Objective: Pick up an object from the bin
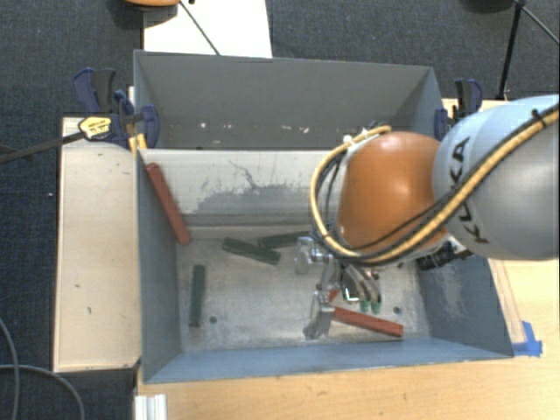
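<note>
Grey metal bin point(159, 322), few loose items on the floor. Arm point(507, 182) comes in from the right, orange cover point(385, 191) on the wrist with cables point(325, 192) looped round it. Gripper point(323, 316) is down low near the front wall, roughly mid-bin, slightly right of centre. Jaws: cannot tell if apart or together, as the wrist hardware and cover block the view. Red flat stick point(374, 325) lies on the floor just beside the gripper, running right from it and near parallel to the front wall. Its left end is at or under the gripper tip; contact unclear, and a grasp cannot be confirmed. Small green bits point(374, 305) sit just behind that stick, right under the wrist, too small to identify. Two dark green sticks point(252, 250) lie overlapping behind and left of the gripper, near the back of the floor and apart from it. Single dark green stick point(197, 294) lies on the left side of the floor, lengthwise front to back, well apart from the gripper. Red-brown stick point(167, 204) leans tilted against the left wall, far from the gripper.
</note>
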You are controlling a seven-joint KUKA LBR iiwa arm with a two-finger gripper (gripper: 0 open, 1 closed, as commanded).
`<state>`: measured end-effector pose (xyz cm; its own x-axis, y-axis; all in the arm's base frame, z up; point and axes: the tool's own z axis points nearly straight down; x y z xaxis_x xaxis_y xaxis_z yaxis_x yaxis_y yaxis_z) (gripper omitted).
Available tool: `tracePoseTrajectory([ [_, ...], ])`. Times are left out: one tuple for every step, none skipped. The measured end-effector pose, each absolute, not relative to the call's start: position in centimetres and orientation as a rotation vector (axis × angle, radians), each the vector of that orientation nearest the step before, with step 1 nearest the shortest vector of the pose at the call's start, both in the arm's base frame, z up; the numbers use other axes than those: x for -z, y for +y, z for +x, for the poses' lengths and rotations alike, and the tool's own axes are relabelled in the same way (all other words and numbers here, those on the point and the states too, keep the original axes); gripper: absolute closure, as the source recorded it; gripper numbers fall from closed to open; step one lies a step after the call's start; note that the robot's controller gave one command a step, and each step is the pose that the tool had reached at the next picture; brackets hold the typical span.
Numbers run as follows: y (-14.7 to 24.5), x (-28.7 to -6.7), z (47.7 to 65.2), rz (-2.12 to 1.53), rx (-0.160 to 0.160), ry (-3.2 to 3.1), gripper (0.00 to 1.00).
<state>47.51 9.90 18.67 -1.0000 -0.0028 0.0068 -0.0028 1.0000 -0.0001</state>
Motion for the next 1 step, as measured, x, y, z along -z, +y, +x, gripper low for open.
tracePoseTrajectory([
  [9.84, -19.06, 47.7, -0.002, 0.001, -3.143, 0.0],
])
